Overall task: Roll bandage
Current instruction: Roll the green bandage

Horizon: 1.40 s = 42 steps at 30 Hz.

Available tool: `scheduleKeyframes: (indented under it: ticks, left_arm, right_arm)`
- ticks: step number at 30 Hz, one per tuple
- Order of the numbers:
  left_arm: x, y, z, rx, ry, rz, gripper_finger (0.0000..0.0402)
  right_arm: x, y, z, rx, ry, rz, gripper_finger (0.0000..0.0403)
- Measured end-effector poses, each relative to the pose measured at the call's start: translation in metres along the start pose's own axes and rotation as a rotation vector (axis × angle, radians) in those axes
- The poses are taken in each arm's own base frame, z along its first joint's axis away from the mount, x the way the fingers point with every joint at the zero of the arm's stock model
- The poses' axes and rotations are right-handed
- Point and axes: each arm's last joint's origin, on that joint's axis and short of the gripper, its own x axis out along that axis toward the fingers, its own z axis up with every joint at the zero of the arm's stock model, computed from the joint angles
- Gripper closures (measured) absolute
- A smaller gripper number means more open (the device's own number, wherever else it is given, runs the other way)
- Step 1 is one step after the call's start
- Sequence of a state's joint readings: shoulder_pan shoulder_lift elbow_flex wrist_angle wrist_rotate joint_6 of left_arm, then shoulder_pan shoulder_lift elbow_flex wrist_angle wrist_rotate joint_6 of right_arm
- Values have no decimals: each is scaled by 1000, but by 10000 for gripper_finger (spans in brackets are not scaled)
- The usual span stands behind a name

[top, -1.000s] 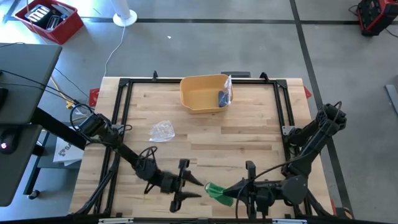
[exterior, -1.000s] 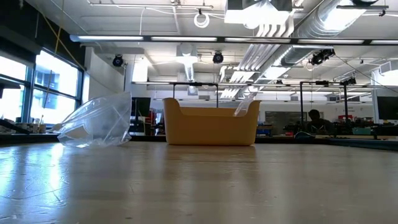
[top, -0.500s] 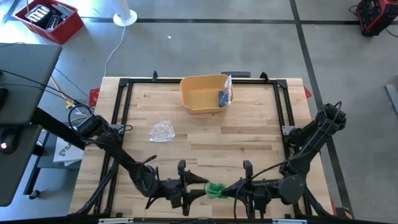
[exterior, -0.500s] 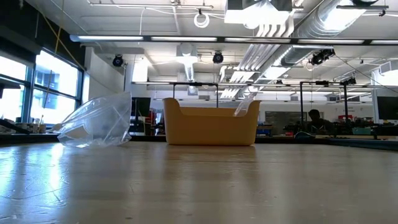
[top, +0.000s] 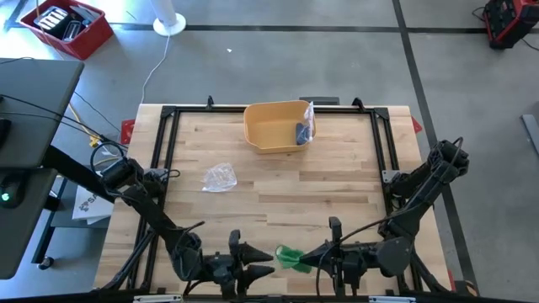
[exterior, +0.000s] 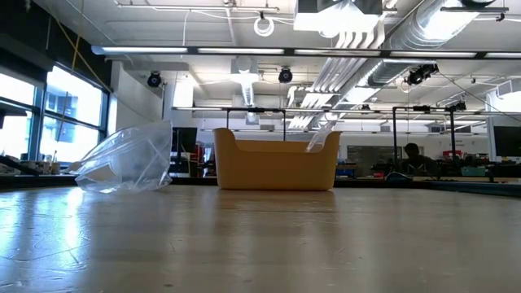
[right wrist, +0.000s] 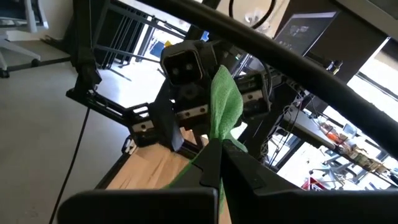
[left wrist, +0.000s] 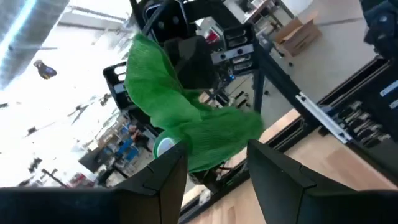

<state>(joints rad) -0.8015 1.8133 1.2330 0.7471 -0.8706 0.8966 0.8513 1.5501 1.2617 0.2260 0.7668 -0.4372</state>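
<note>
The left gripper [top: 263,271] has drawn back from the green bandage [top: 290,257], jaws spread and empty (no contact now); the right gripper [top: 305,257] alone pinches it above the tabletop's [top: 320,181] near edge, so rolling pauses.

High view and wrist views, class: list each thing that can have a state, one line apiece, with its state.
Green bandage: partly rolled, the rest loose, pinched at one end by the right gripper.
Right gripper: fingers shut on the green bandage.
Left gripper: fingers open, facing the bandage, holding nothing.
Yellow bin: upright, a small packet inside at its right end.
Clear plastic bag: crumpled, lying apart on the table.
</note>
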Motion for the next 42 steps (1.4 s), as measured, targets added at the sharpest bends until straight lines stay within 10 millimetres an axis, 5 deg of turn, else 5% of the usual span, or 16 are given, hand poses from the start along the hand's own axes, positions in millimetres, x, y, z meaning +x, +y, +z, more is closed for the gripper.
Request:
scheduleKeyframes:
  ticks: [11,23,35,42]
  left_arm:
    - [18,10,-15,39,48,28,238]
    - [38,3,-31,-140,-93,-98,243]
    - [51,15,-35,-311,-233,-96,365]
    - [43,-7,-40,-307,-95,-239,395]
  right_arm:
    - [1,-1,0,4,0,-4,403]
    - [4,-4,-1,12,1,-18,403]
    - [7,-8,-2,25,8,-42,403]
    - [-15,-21,7,121,96,-294,403]
